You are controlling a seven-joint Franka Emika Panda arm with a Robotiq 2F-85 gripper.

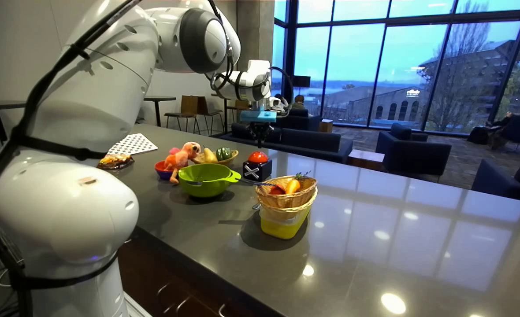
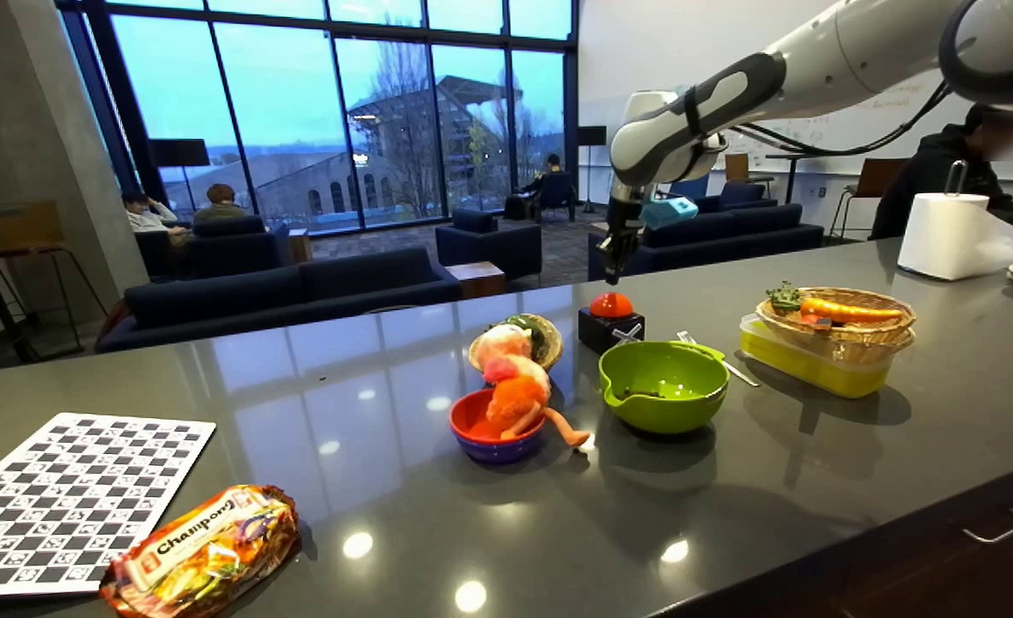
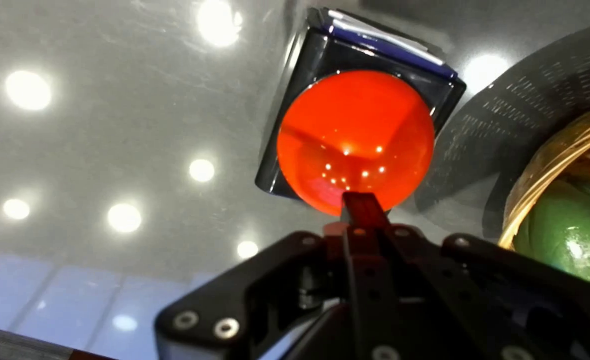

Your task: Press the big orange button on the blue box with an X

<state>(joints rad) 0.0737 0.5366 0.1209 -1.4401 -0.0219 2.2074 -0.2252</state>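
Hovering just over the orange button (image 3: 356, 135) (upper middle, wrist view): fingers (image 3: 361, 212) closed together, nothing held. They look off-centre, toward its lower edge; if so, I'd worry about skidding off or shoving the box (image 2: 605, 332).

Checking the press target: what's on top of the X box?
On the box: the orange button. The gripper hangs just above, a gap showing in both exterior views. In the wrist view its fingers hide part of the button's edge; what lies under the button is covered.
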